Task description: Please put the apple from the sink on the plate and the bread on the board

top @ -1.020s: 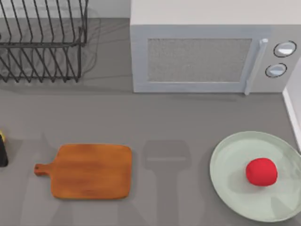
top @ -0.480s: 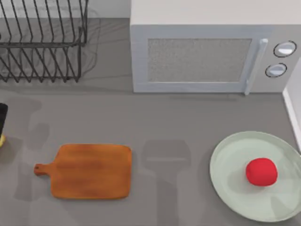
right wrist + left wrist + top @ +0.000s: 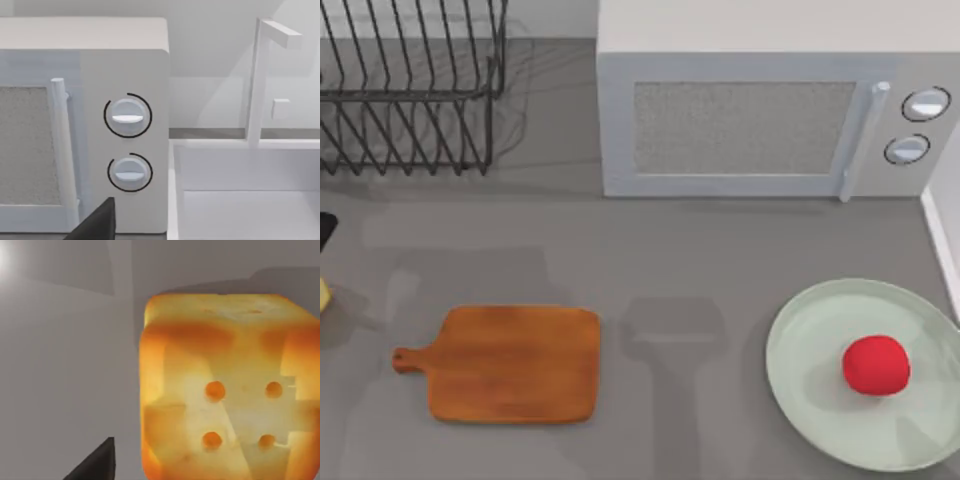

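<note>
Bread (image 3: 225, 390), a golden-brown toasted cube with a paler middle and four small round holes on the face turned to the left wrist camera, is sitting close under that camera against plain grey; being a cube, it is showing no long axis, and its edges are running square to the picture. One dark fingertip (image 3: 95, 462) of the left gripper is poking in beside it, apart from it, so whether that hand is open or gripping I cannot tell. From above, the small bright red apple (image 3: 876, 365) is resting inside the large round pale mint-green plate (image 3: 800, 350) at the table's right. The orange-brown wooden cutting board (image 3: 515, 363) is lying bare toward the left, its long side running left to right and its stubby handle pointing left. Behind are standing a white microwave (image 3: 760, 110) and a black wire rack (image 3: 410, 90). The right wrist camera is facing the microwave's two dials (image 3: 128, 117) and a white sink (image 3: 245, 190), with one dark fingertip (image 3: 97, 225) in front.
</note>
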You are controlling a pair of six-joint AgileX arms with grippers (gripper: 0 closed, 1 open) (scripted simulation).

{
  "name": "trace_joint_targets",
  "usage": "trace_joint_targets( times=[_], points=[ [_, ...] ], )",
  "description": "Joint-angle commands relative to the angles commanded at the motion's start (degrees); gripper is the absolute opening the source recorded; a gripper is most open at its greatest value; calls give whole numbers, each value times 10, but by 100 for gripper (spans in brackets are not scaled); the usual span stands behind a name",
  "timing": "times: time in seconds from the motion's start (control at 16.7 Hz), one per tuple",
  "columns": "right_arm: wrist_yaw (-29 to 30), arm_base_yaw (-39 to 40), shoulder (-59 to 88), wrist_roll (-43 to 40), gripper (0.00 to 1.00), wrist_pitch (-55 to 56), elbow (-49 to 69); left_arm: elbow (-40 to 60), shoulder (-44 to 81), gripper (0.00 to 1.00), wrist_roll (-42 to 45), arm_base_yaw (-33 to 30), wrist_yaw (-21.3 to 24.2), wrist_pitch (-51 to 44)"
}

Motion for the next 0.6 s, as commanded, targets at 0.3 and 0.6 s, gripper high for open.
trace_joint_targets(
  times=[0.3,0.6],
  points=[
    [0,0,0,0,100,0,0,27,23,100,8,3,0,-15],
    [0,0,0,0,100,0,0,8,33,100,6,2,0,10]
  ],
)
